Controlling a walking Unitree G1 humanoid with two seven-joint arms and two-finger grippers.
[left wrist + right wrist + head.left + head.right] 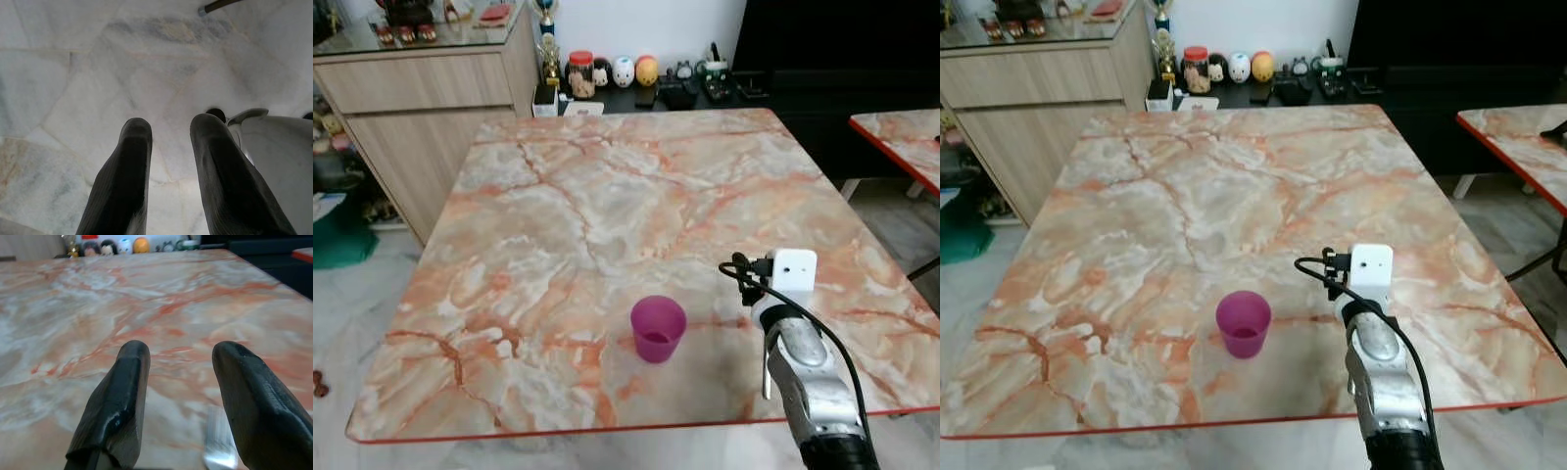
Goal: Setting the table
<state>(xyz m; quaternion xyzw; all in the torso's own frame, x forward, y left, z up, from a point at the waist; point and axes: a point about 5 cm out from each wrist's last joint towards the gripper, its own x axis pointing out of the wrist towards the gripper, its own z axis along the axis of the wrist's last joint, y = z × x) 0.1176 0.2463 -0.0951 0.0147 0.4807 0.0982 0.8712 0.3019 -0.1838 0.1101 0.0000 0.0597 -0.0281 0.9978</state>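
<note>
A purple cup (658, 329) stands upright near the front edge of the table (607, 196), its mouth open; its inside looks dark purple, and whether anything is in it cannot be told. It is a small, tapered plastic tumbler, wider at the rim.

To the right of the cup and apart from it, the right arm (813, 382) reaches in over the front edge. In its wrist view the right gripper (182, 382) hovers low over the marble with its fingers (122, 396) spread and nothing between them; a fork (220, 445) lies on the tabletop just under the gap, tines pointing away. In the head views the fork (765, 372) shows as a thin silver strip beside the arm.

The left gripper (168, 156) hangs over pale floor tiles, fingers apart and empty.

Behind the table's far edge a low dark shelf (705, 98) carries a jar (579, 70) and small figurines (625, 70). A wooden cabinet (421, 108) stands at the far left, and a second table (901, 137) at the right.
</note>
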